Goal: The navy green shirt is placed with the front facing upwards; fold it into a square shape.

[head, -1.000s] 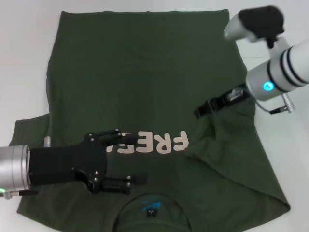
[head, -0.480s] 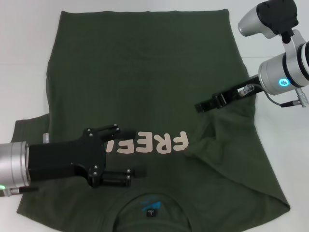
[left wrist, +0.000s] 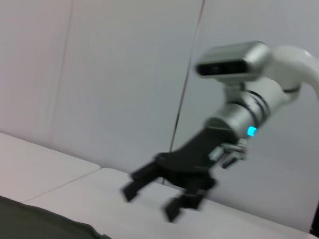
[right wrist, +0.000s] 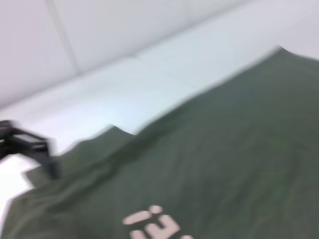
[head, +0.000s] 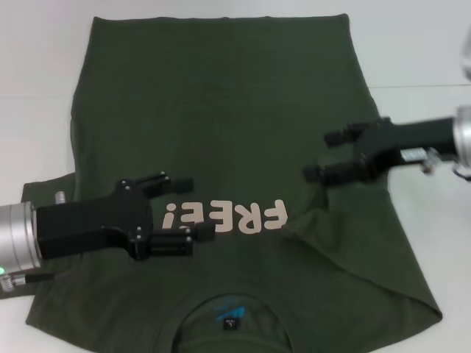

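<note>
While navy green shirt (head: 221, 147) lies front-up across white tabletop (head: 37, 88), right sleeve now sits folded inward. Right gripper (head: 324, 156) has let go, swung level, jaws apart, empty. Left gripper (head: 188, 213) open, empty, has shifted toward far edge, poised for left sleeve.

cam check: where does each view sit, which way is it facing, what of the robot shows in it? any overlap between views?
Head: above, looking down at the shirt on the white table; left gripper and right gripper both open over it.
Left wrist: low, facing across the table; shows the right gripper and a sliver of shirt.
Right wrist: angled across the shirt towards the left gripper.
Shared: shirt and table in all three.
</note>
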Motion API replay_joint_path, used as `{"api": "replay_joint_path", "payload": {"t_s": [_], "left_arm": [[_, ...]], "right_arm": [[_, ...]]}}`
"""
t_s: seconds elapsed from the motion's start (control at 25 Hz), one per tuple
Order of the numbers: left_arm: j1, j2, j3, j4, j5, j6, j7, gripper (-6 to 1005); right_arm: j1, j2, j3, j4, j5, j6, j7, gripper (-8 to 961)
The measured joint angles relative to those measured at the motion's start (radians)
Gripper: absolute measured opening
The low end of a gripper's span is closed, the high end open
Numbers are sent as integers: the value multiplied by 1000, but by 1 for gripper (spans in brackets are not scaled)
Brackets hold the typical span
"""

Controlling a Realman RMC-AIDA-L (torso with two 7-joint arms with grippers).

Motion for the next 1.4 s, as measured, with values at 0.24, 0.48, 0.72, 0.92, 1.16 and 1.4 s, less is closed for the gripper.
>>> {"api": "replay_joint_path", "payload": {"t_s": [0.24, 0.48, 0.72, 0.92, 1.16, 1.4], "left_arm": [[1, 1, -41, 1, -1, -24, -51, 924], [1, 11, -49, 4, -2, -32, -121, 919], [17, 14, -58, 54, 4, -54, -249, 915], [61, 16, -73, 184, 39, -67, -412, 911], [77, 20, -73, 376, 223, -66, -713, 906], [64, 27, -63, 524, 411, -40, -952, 901]], "right_arm": [[-75, 10, 126, 20, 30, -221, -249, 932], [-146, 26, 224, 80, 58, -420, -502, 932], [-162, 27, 222, 135, 59, -427, -517, 932], [-154, 27, 215, 154, 54, -428, -550, 931], [-128, 28, 211, 213, 54, -399, -578, 931], [-105, 30, 185, 258, 56, -379, -615, 931]]}}
